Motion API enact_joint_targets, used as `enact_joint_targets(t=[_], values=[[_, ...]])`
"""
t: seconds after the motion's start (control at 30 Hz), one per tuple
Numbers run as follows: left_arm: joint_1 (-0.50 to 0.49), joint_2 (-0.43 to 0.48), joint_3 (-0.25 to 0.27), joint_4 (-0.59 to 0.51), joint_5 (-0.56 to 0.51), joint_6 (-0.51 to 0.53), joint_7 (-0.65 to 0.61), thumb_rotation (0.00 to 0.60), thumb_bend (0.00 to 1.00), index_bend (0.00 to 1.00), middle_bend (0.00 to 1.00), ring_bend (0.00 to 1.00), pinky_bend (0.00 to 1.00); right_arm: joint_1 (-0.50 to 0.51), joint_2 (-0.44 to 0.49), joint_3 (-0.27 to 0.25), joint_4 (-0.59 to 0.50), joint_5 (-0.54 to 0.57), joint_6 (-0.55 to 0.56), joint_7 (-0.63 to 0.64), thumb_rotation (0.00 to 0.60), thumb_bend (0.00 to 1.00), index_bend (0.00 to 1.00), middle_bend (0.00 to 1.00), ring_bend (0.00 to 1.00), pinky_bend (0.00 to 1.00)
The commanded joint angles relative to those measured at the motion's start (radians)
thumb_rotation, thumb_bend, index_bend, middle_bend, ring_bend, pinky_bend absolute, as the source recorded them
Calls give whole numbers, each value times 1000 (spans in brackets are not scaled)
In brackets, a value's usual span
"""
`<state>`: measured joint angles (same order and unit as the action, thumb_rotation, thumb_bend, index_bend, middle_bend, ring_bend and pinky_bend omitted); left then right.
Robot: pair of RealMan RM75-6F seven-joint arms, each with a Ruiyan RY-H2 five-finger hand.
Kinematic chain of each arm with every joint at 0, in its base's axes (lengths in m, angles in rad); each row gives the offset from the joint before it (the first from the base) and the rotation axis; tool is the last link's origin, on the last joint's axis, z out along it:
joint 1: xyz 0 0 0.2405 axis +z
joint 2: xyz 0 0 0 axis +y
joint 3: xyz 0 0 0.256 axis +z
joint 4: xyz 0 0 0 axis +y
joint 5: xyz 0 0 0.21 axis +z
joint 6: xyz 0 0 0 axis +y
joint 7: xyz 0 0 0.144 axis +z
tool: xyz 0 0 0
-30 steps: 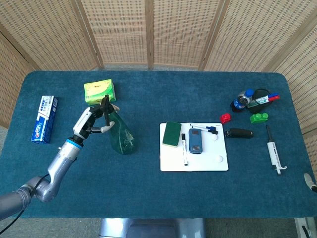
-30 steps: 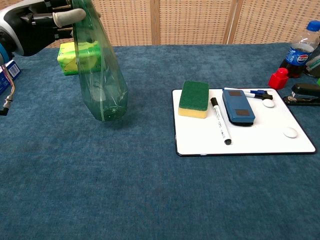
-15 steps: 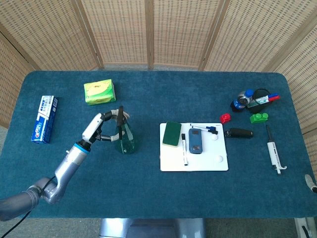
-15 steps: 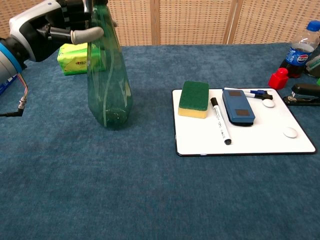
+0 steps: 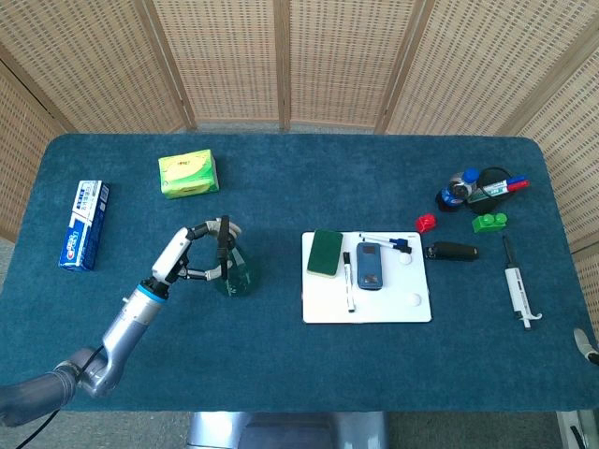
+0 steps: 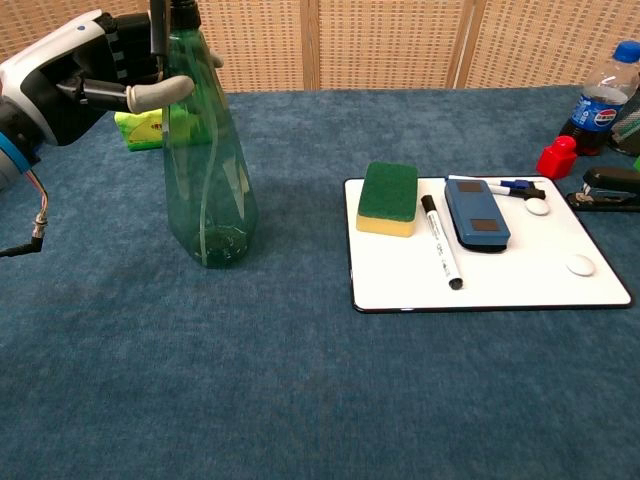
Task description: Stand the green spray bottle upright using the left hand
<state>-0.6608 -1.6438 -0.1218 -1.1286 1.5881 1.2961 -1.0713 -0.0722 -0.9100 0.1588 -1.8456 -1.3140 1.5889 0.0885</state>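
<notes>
The green spray bottle [image 6: 210, 170] stands upright on the blue tablecloth, its base flat on the cloth, left of the whiteboard. From the head view the green spray bottle [image 5: 234, 273] shows from above with its black nozzle. My left hand [image 6: 85, 75] grips the bottle's neck near the black sprayer, fingers curled around it. In the head view my left hand [image 5: 187, 257] reaches in from the lower left. My right hand is outside both views except for a fingertip at the right edge of the head view.
A whiteboard [image 6: 500, 285] carries a sponge [image 6: 388, 197], marker [image 6: 439, 241] and eraser [image 6: 476, 212]. A yellow-green tissue pack [image 5: 188, 174] lies behind the bottle and a toothpaste box [image 5: 84, 224] at the far left. Far right: cola bottle [image 6: 598, 97], red cap [image 6: 556, 157], stapler [image 5: 453, 251], pipette [image 5: 518, 293].
My left hand has tipped the bottle from a lean to fully upright and shifted it slightly toward the near edge. The grip on the neck has stayed.
</notes>
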Motion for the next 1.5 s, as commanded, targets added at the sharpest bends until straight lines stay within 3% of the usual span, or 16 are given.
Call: enact_joint_targets(t=[0.03, 0.67, 1.27, 1.5], values=[[7, -3, 7, 7, 0, 8, -3, 600, 372, 455, 350, 340, 513, 0, 2, 0, -3, -1, 0, 0, 600, 307, 241, 296, 7, 56], [28, -21, 16, 37, -9, 34, 13, 594, 372, 360, 229, 172, 367, 3, 4, 1, -6, -5, -2, 8, 600, 307, 234, 296, 7, 56], [42, -20, 21, 43, -8, 51, 28, 314, 373, 247, 131, 76, 249, 5, 3, 2, -5, -12, 1, 14, 600, 307, 234, 297, 7, 56], [50, -8, 26, 40, -6, 56, 35, 289, 371, 202, 93, 33, 185, 8, 3, 3, -5, -13, -1, 16, 600, 307, 234, 296, 7, 56]])
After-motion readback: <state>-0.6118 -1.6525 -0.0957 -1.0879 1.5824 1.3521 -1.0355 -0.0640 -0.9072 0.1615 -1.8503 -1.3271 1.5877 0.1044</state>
